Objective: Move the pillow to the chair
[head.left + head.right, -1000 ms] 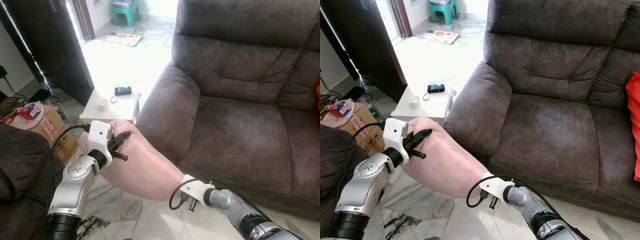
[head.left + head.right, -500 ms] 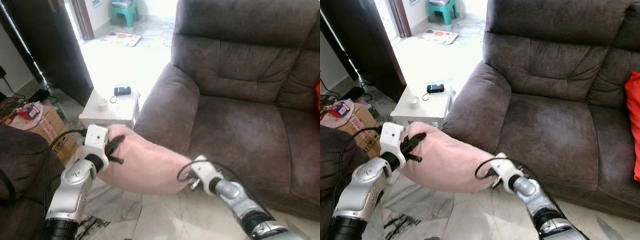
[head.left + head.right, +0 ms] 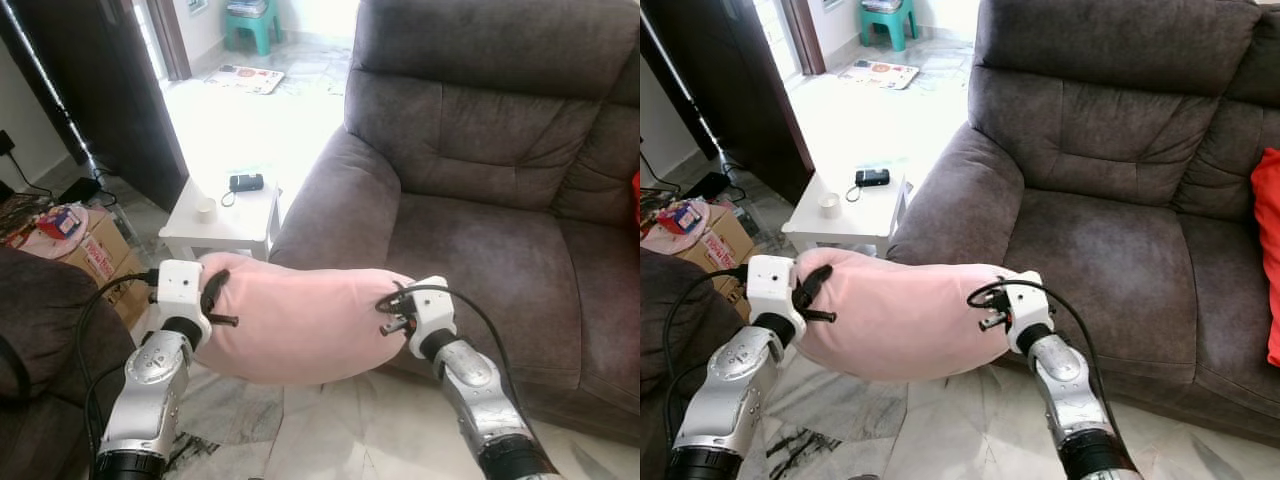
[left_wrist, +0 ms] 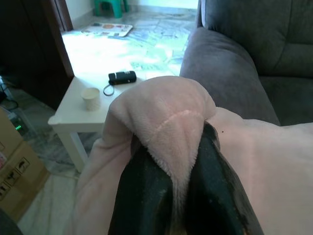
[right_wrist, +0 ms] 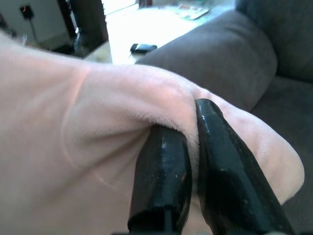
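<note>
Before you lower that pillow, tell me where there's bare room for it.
Both the left gripper and right gripper pinch the pink pillow. The brown seat cushion, between the armrest and backrest, is bare. The white side table is crowded: a cup, a black device.

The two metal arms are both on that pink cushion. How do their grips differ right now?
The left gripper pinches the pink pillow's end nearest the white side table; the right gripper pinches the opposite end, in front of the brown chair's seat. The left fingers clamp a raised fold; the right fingers bite a shallower crease. Both are shut on fabric, holding the pillow above the floor.
</note>
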You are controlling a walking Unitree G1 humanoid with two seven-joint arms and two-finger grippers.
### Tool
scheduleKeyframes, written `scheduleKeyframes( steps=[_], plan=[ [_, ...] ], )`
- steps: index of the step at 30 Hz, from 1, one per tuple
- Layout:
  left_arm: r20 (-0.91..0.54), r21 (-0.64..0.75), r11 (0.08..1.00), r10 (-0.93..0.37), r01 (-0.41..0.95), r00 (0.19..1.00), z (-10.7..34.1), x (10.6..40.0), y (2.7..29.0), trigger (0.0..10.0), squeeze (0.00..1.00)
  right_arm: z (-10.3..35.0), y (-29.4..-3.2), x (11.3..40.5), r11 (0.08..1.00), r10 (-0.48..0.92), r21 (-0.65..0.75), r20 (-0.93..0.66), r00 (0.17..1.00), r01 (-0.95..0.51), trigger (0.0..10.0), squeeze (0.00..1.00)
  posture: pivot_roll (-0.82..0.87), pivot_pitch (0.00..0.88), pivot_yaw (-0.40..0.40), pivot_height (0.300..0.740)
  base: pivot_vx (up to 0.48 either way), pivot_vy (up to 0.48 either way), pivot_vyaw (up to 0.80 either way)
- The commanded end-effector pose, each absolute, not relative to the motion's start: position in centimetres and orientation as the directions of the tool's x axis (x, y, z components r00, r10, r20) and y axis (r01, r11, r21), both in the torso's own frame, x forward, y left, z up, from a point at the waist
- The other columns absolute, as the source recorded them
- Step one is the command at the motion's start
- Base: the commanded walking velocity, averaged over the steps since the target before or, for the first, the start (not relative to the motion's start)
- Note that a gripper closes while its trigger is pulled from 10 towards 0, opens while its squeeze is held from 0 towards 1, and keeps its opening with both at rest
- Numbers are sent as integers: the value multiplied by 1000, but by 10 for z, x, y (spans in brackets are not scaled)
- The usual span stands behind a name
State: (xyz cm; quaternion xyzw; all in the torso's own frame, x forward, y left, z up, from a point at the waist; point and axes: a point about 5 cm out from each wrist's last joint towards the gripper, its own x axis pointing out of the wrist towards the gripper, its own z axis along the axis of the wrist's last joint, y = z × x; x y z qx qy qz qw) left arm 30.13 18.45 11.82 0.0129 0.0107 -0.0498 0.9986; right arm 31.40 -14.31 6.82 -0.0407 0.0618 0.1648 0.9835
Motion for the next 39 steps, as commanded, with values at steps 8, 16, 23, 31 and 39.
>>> scheduleKeyframes(
  steps=[8,16,23,31,39],
  plan=[
    [108,34,997,-66,62,992,142,306,186,10000,0,125,-139,330,977,208,23,104,973,-212,10000,0,77,0,7,740,0,0,0],
    [140,48,997,-64,58,988,149,309,184,10000,0,142,-135,333,980,187,36,163,969,-195,10000,0,77,0,7,740,0,0,-394],
    [149,50,998,-38,30,988,151,313,187,10000,0,145,-132,336,981,191,-10,164,968,-192,10000,0,78,5,4,740,0,-82,-800],
    [158,28,998,-55,51,986,154,315,185,10000,0,146,-125,337,979,202,5,159,966,-205,10000,0,83,19,5,740,0,0,-800],
    [162,21,998,-58,55,985,155,314,184,10000,0,144,-120,337,975,221,-7,153,963,-223,10000,0,82,26,3,740,0,0,-800]
  ],
)
